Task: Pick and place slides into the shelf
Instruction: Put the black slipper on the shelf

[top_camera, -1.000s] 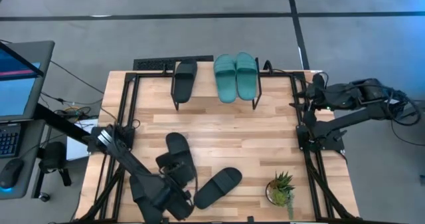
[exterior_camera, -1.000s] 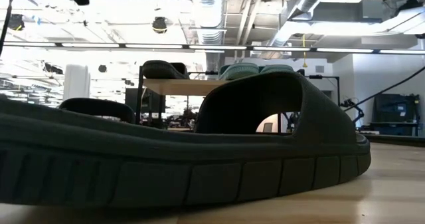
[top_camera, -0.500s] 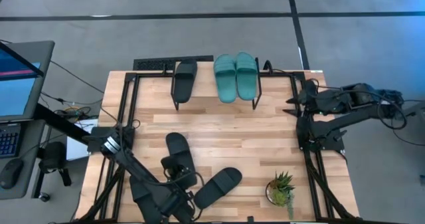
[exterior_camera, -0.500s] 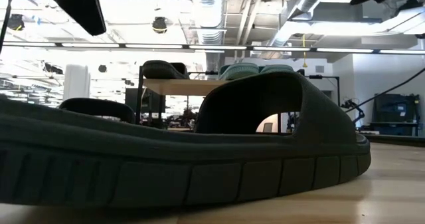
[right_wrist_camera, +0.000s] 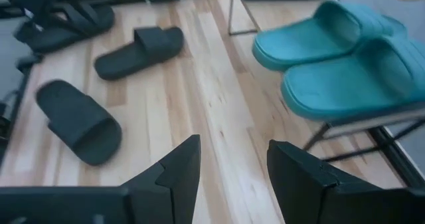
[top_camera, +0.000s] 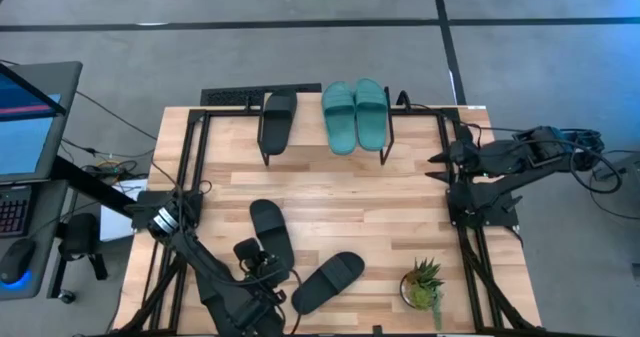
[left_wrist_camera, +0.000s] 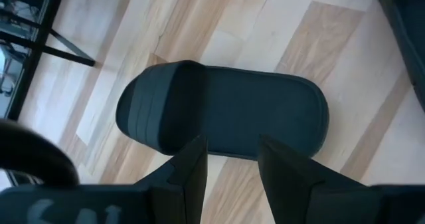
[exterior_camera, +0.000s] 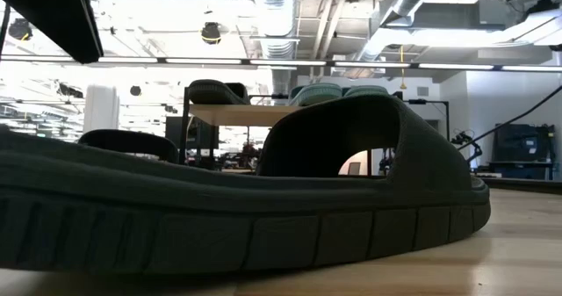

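From above, the small low shelf point(top_camera: 325, 117) with its light wood top and thin black legs stands at the far edge of the light wooden bench point(top_camera: 400, 202). On it lie two teal-green rubber slides point(top_camera: 355, 115) side by side and one black rubber slide point(top_camera: 277, 119) apart from them. Three more black slides lie on the bench near its front edge: one point(top_camera: 270, 229) with the left hand point(top_camera: 262, 295) over its near end, one point(top_camera: 328, 281) angled just beside it, and a third point(top_camera: 255, 255) mostly hidden under the left arm.

The left wrist view alone shows that hand's fingers point(left_wrist_camera: 189, 174) released and parted, above a black slide point(left_wrist_camera: 222, 117) lying flat, not gripping it.

The right hand point(top_camera: 437, 162) hangs at the bench's right edge; its wrist view shows the fingers point(right_wrist_camera: 179, 167) partly open and empty, with the teal pair point(right_wrist_camera: 345, 58) ahead.

The low view is filled by one dark slide point(exterior_camera: 237, 208), with the shelf point(exterior_camera: 255, 113) small behind it. A small potted green plant point(top_camera: 423, 282) sits near the front right corner.
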Robot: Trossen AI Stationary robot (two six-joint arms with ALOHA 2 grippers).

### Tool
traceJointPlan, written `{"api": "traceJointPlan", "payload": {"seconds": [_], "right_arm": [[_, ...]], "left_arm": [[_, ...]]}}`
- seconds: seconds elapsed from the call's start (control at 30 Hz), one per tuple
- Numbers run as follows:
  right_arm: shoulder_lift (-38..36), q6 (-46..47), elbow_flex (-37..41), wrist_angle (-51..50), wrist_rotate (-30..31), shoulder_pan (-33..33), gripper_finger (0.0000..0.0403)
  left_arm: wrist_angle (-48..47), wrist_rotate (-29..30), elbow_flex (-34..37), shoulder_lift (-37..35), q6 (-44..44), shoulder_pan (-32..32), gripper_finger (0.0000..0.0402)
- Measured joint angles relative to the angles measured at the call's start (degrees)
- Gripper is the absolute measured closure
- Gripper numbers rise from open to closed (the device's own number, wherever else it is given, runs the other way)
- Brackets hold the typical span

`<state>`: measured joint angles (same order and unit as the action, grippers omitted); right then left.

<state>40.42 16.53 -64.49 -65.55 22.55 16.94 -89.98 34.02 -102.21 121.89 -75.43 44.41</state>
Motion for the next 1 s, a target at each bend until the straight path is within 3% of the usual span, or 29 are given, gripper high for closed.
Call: {"api": "traceJointPlan", "payload": {"seconds": [0.37,0.57,1.0], "right_arm": [[0.21,-2.86,0.00,6.18,0.02,2.21,0.0242],[0.48,-2.78,0.00,6.07,0.02,2.20,0.0242],[0.48,-2.88,0.00,6.02,0.02,2.19,0.0242]], "left_arm": [[-0.07,-2.12,8.56,-0.04,-6.24,-2.78,0.0281],[-0.02,0.20,11.59,-0.04,-5.72,-5.98,0.0281],[-0.04,3.37,12.41,-1.72,4.38,-8.92,0.0281]]}}
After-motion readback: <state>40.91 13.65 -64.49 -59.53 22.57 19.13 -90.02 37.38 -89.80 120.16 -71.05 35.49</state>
